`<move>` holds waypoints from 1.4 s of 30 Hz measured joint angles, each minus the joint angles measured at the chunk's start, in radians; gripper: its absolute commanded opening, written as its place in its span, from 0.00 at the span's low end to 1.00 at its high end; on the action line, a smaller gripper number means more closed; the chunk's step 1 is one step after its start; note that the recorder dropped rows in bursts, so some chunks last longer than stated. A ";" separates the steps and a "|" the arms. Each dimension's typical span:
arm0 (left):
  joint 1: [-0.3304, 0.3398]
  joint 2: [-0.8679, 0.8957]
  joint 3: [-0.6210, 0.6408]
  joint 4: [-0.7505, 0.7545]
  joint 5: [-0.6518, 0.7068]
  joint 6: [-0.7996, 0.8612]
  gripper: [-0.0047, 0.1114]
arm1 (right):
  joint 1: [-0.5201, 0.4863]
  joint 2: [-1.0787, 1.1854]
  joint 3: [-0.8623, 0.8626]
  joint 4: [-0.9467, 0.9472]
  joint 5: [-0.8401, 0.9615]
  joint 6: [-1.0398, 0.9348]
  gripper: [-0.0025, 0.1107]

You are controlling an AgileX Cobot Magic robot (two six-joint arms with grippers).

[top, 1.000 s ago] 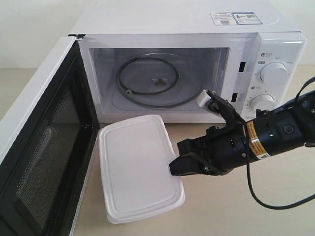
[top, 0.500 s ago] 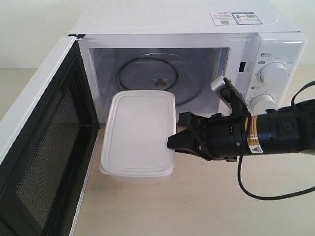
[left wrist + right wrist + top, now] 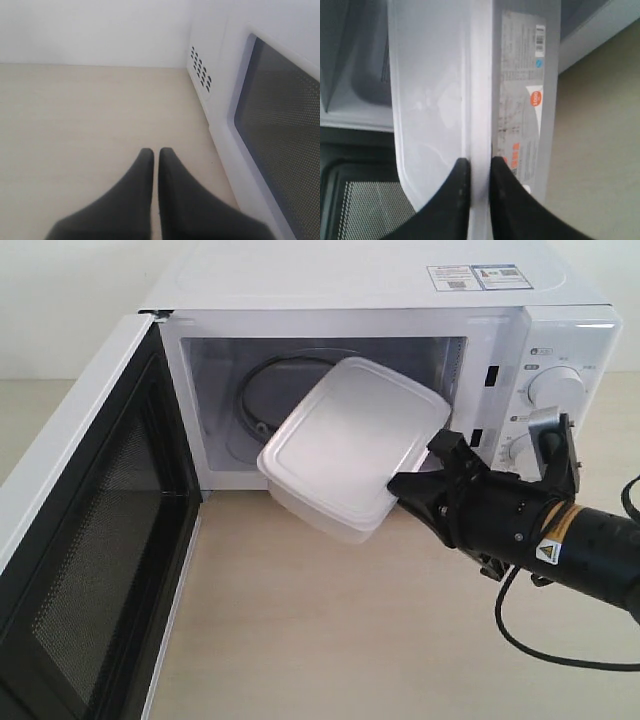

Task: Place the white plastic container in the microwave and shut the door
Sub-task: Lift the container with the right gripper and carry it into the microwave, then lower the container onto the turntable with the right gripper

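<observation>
The white plastic container [image 3: 350, 445] hangs tilted in the air at the mouth of the microwave [image 3: 400, 310], its far end in the cavity opening above the glass turntable [image 3: 262, 400]. My right gripper [image 3: 412, 483] is shut on the container's near rim. In the right wrist view the rim [image 3: 479, 100] sits pinched between the black fingers [image 3: 507, 200], and my right gripper [image 3: 479, 162] shows a label on the container's side. The door [image 3: 80, 540] stands wide open at left, mesh inner face showing. My left gripper [image 3: 155, 152] is shut and empty, beside the door's window [image 3: 285, 130].
The microwave's two dials [image 3: 555, 388] sit on its right panel, close behind the right arm. Bare wooden tabletop [image 3: 330, 640] lies in front of the microwave. A black cable [image 3: 540, 645] trails from the right arm.
The right gripper has lifted the container off the table, swung it right and up, and tilted its far end into the microwave opening. The arm has shifted right and higher.
</observation>
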 measured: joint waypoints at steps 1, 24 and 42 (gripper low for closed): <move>0.000 0.000 0.000 0.000 0.000 0.000 0.08 | 0.000 0.000 0.000 0.023 0.000 0.000 0.02; 0.000 0.000 0.000 0.000 0.000 0.000 0.08 | 0.391 0.000 -0.193 0.836 0.173 -0.395 0.02; 0.000 0.000 0.000 0.000 0.000 0.000 0.08 | 0.391 0.180 -0.490 1.103 0.303 -0.471 0.02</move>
